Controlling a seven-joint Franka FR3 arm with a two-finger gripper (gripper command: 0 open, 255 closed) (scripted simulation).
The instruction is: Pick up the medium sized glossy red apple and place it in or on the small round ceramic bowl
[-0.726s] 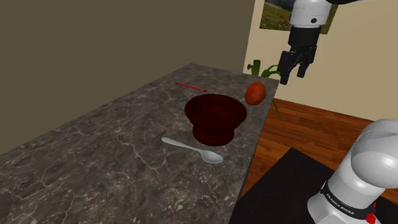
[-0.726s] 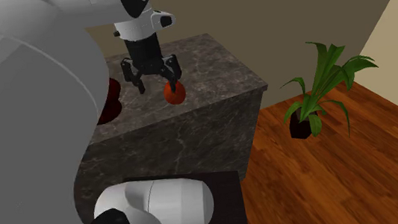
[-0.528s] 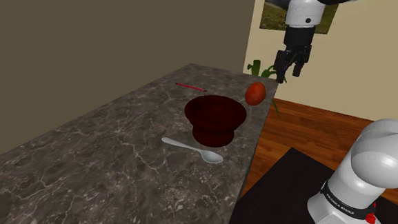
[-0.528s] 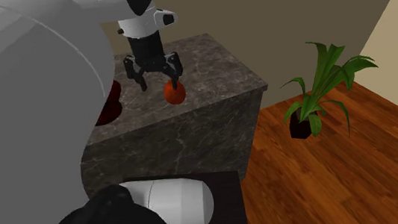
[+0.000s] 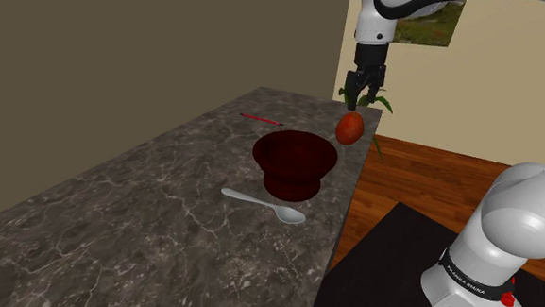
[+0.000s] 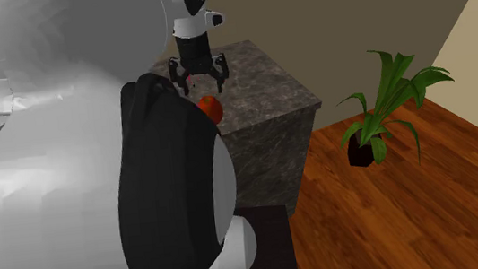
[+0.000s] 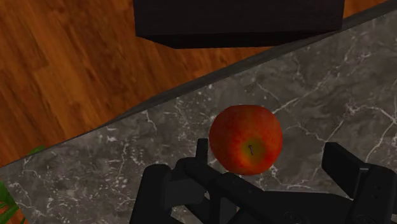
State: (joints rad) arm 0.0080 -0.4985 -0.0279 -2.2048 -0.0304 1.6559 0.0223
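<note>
Shoulder view has the marbled surface [image 5: 169, 200] carrying the dark red bowl [image 5: 295, 163] and, just beside it near the corner, the red apple [image 5: 349, 127], over which the fingers [image 7: 343, 167] hang apart and empty, so this looks like the approach step, calling next for a straight descent to straddle the fruit.

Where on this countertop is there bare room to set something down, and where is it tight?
Free: the wide countertop stretch on the shoulder view's left of the spoon. Crowded: the far corner, where bowl, thin red stick and apple cluster, the open end effector above the apple.
</note>
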